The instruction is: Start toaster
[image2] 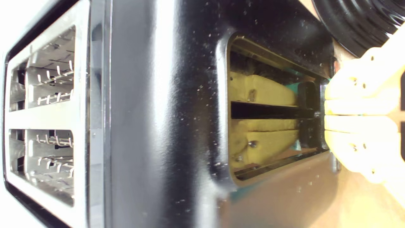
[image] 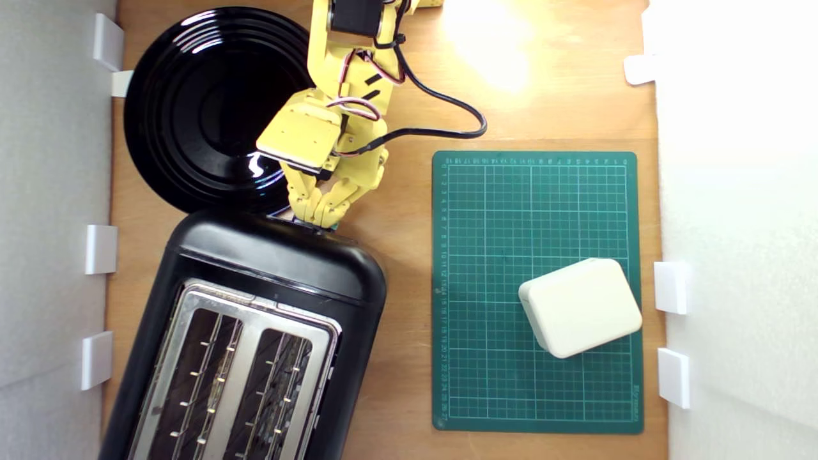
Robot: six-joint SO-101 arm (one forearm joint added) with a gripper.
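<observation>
The toaster (image: pixel 255 332) lay at the exterior view's lower left, just below the plate (image: pixel 204 108) (black, glossy). At its upper end the gripper (image: pixel 317 217) had its fingers (image2: pixel 357 91) pressed together, touching the lever slot (image2: pixel 272 110), beside the plate

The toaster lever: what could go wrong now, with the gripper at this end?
1. The gripper meets the lever with fingertips only, and little of the lever shows; pressing down, it might slip off.
2. The toaster stands loose on the table; a slanted push might slide it.
3. The black plate lies close beside the arm, which might bump it.
</observation>
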